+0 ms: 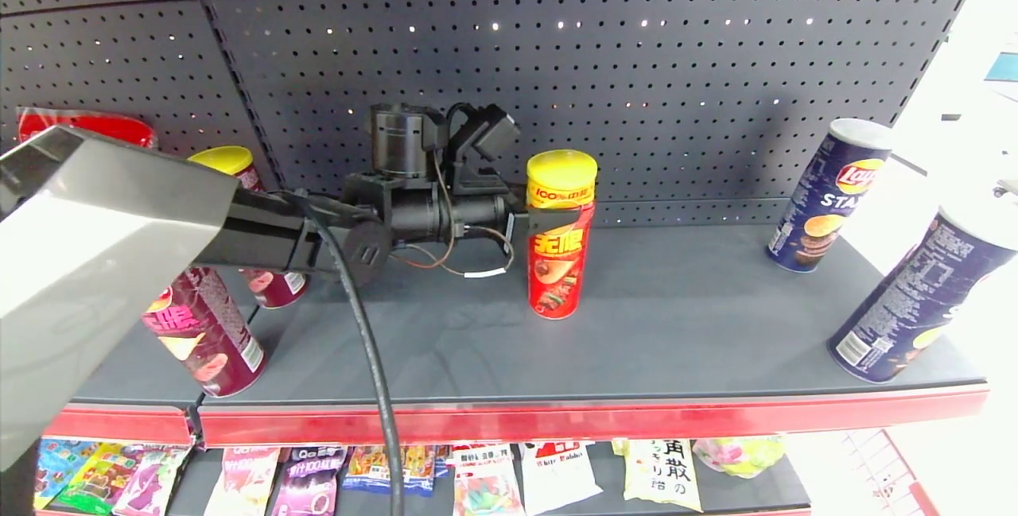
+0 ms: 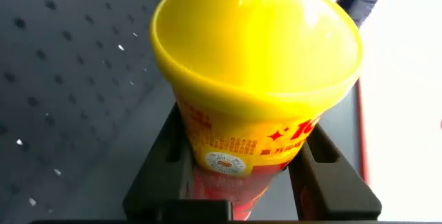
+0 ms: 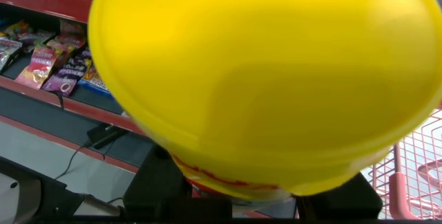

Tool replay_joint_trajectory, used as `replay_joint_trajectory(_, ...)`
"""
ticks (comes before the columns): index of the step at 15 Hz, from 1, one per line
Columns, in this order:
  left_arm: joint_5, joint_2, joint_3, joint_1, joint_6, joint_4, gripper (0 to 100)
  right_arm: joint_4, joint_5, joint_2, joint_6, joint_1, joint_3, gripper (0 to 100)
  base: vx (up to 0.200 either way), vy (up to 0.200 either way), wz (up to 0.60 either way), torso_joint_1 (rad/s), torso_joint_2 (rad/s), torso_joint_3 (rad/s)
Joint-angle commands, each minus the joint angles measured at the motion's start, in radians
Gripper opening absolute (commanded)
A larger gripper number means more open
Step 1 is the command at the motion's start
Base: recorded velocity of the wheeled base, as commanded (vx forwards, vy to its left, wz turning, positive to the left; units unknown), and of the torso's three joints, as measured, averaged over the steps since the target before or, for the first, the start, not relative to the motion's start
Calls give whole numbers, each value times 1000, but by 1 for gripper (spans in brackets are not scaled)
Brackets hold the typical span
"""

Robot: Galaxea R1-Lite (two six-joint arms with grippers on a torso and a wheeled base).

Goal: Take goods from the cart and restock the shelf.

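Cans on your shelf (image 1: pixel 676 325) number five: two maroon cans (image 1: pixel 207 333) (image 1: pixel 274 287) at left, two blue cans (image 1: pixel 827 194) (image 1: pixel 915 301) at right, and one red can (image 1: pixel 561 261) upright mid-shelf, clamped between your left gripper (image 1: pixel 557 222)'s closed fingers. Your right gripper (image 3: pixel 235 196) clasps one yellow-lidded can (image 3: pixel 262 79) near the cart (image 3: pixel 414 175).

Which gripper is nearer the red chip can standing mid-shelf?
Left. The left gripper clamps that red chip can just under its yellow lid; the right gripper is off the shelf, near the cart, gripping a second yellow-lidded can.
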Motion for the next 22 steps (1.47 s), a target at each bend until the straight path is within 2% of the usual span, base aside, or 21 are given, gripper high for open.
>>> replay_joint_trajectory(1,-5,-132,145,4,1,0,0,0,0,2,0,0,0,0,0,0,0,0,0,0)
replay_joint_trajectory(4,-3,-244,285,4,1,-7,0,0,2,2,0,0,0,0,0,0,0,0,0,0)
replay_joint_trajectory(7,-3,-281,372,1,3,-43,0,0,2,2,0,2,0,0,0,0,0,0,0,0)
replay_joint_trajectory(9,5,-281,427,-11,-4,-116,0,0,2,2,0,0,1,0,0,0,0,0,0,0)
replay_joint_trajectory(10,8,-282,434,-20,-11,-121,0,0,2,2,0,0,0,0,0,0,0,0,0,0)
replay_joint_trajectory(22,29,-270,432,-46,-14,-122,0,0,2,2,0,0,0,0,0,0,0,0,0,0)
